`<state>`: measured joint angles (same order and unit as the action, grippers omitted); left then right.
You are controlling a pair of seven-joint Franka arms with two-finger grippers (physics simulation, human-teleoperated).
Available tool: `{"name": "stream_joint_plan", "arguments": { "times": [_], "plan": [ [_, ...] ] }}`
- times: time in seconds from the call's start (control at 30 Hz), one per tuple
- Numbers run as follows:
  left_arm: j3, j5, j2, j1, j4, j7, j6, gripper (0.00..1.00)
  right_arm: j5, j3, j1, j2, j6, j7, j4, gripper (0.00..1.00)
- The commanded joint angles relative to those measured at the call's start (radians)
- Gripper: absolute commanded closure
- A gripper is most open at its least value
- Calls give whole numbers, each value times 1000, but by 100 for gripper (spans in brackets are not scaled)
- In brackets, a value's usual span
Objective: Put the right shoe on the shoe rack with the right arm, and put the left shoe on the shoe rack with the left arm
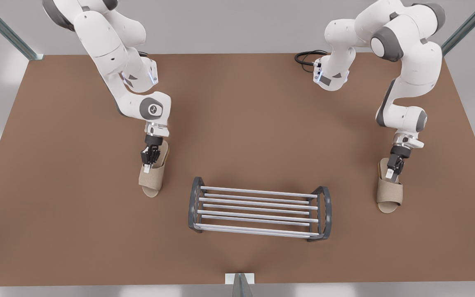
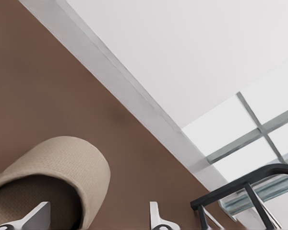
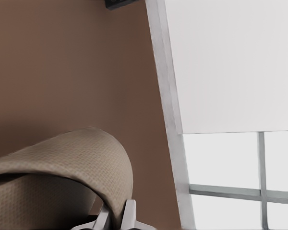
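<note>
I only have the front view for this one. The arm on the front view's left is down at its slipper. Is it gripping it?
Observer: Yes. In the right wrist view the right gripper has its jaws closed on the edge of the right shoe, at its upper.
Operator: And the arm on the front view's right?
Observer: That is the left gripper. Its jaws stand apart, one inside the left shoe and one outside, with a gap to the upper.
Operator: Can you see the rack from that wrist?
Observer: Yes, a dark end frame of the shoe rack stands beyond the outer jaw, apart from the shoe.
</note>
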<state>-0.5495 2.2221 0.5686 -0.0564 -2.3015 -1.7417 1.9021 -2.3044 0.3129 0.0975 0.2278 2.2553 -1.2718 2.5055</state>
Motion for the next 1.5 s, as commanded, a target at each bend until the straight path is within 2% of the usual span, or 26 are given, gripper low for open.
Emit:
{"name": "stream_joint_plan", "arguments": {
  "times": [0.0,0.07,0.13,0.17,0.2,0.3,0.4,0.47,0.53,0.67,0.77,0.8,0.87,0.93,1.0,1.03,1.1,1.17,1.23,1.3,1.47],
  "plan": [
    [0,4,8,1,4,-25,-2,0,-3,-2,-18,-44,135,60,-2,79],
    [0,8,10,1,8,-25,-2,0,-3,-2,-38,-94,214,114,-11,79],
    [20,24,11,1,21,-25,-2,0,-3,0,-70,-168,394,126,-45,79],
    [20,24,11,1,22,-27,-2,18,-3,0,-70,-173,435,127,-74,79],
    [20,24,13,1,27,-28,-2,24,-3,-2,-71,-186,521,131,-128,79],
    [20,24,33,1,44,-28,-2,24,-3,-3,-82,-219,627,193,-264,79],
    [23,24,48,1,63,-27,-2,24,-1,2,-68,-177,632,299,-398,79],
    [25,24,48,1,65,-28,-2,33,5,8,-33,-127,649,342,-488,79],
    [25,24,50,0,73,-28,0,35,16,3,8,-39,647,345,-600,79],
    [33,25,62,1,90,-28,0,35,163,-12,103,44,644,365,-734,79],
    [34,27,71,1,96,-27,0,35,275,-93,203,123,633,425,-844,79],
    [36,30,77,1,96,-28,0,35,379,-141,271,168,629,474,-893,79],
    [39,31,82,1,102,-28,0,35,539,-172,347,226,538,600,-955,79],
    [39,31,85,1,111,-28,0,35,697,-255,436,309,526,730,-1051,79],
    [40,33,88,1,116,-28,0,35,711,-264,498,347,411,733,-1074,79],
    [42,34,89,1,116,-28,0,39,707,-273,496,364,414,740,-1074,79],
    [43,41,105,1,123,-28,-2,55,700,-282,496,384,409,740,-1071,79],
    [46,45,105,1,123,-28,-2,63,689,-305,496,406,409,741,-1073,79],
    [46,45,106,1,123,-30,-2,64,685,-307,496,427,397,738,-1074,79],
    [46,44,105,0,123,-30,-2,78,672,-318,493,456,397,738,-1102,79],
    [43,34,-16,-8,105,-28,5,79,666,-336,495,502,394,741,-1159,79]
  ]
}}
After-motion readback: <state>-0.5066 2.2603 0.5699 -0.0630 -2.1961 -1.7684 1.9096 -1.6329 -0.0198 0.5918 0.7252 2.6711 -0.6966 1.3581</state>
